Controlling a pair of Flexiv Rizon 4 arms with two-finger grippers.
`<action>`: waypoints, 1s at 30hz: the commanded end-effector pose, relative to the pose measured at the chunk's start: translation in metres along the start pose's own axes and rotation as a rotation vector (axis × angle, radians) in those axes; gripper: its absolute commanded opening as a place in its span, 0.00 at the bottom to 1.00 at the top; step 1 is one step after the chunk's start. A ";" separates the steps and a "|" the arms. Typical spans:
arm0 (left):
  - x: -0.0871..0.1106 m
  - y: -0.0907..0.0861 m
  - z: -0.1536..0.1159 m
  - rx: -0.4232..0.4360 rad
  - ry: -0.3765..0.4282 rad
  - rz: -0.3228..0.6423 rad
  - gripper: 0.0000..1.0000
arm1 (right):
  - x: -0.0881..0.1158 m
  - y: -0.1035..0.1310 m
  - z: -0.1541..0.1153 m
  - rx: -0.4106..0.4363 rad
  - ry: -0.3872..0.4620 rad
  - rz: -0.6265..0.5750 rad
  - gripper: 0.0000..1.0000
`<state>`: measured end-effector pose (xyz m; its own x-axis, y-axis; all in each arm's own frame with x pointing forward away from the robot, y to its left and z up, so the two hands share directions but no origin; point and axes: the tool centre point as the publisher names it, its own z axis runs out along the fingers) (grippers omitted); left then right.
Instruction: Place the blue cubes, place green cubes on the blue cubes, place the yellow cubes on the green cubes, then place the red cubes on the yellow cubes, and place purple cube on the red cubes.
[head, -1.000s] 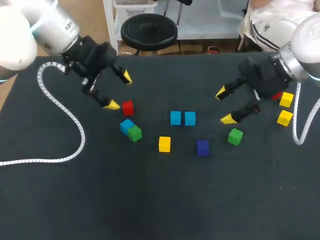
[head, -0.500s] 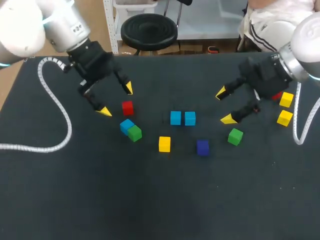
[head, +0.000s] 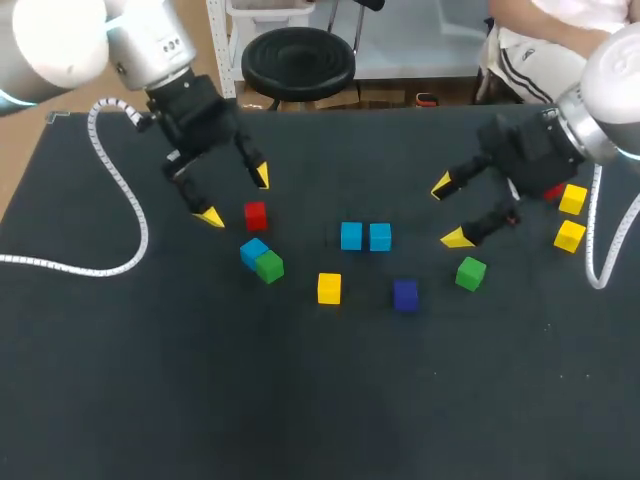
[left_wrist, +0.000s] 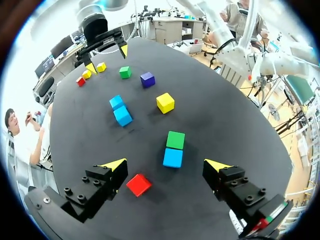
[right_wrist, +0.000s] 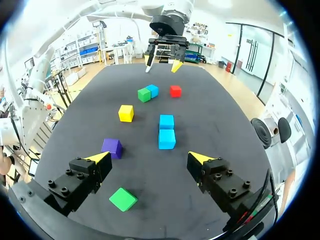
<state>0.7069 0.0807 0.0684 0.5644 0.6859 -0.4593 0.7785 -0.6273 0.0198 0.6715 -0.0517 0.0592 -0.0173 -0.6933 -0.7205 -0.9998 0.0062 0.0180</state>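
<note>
Base-layer placement seemed in hand; wide-open left end effector (head: 236, 196) needed to lower onto blue cube (head: 253, 250) at its five o'clock.

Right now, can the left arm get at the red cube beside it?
Probably yes: the left tool is open close beside the red cube, with nothing between them; the nearest blue cube stands apart from it.
</note>
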 end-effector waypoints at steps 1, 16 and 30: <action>-0.009 0.000 -0.001 0.032 0.150 0.044 1.00 | 0.000 0.000 0.000 -0.001 -0.002 -0.001 1.00; 0.022 -0.038 0.050 -0.020 0.201 0.044 1.00 | 0.000 0.000 0.000 -0.001 -0.002 -0.001 1.00; 0.018 -0.009 0.051 0.038 0.237 0.081 1.00 | 0.000 0.000 0.000 -0.001 -0.002 -0.001 1.00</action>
<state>0.6877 0.0896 0.0163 0.6706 0.6990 -0.2484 0.7330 -0.6759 0.0769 0.6715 -0.0515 0.0593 -0.0173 -0.6935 -0.7203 -0.9998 0.0060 0.0182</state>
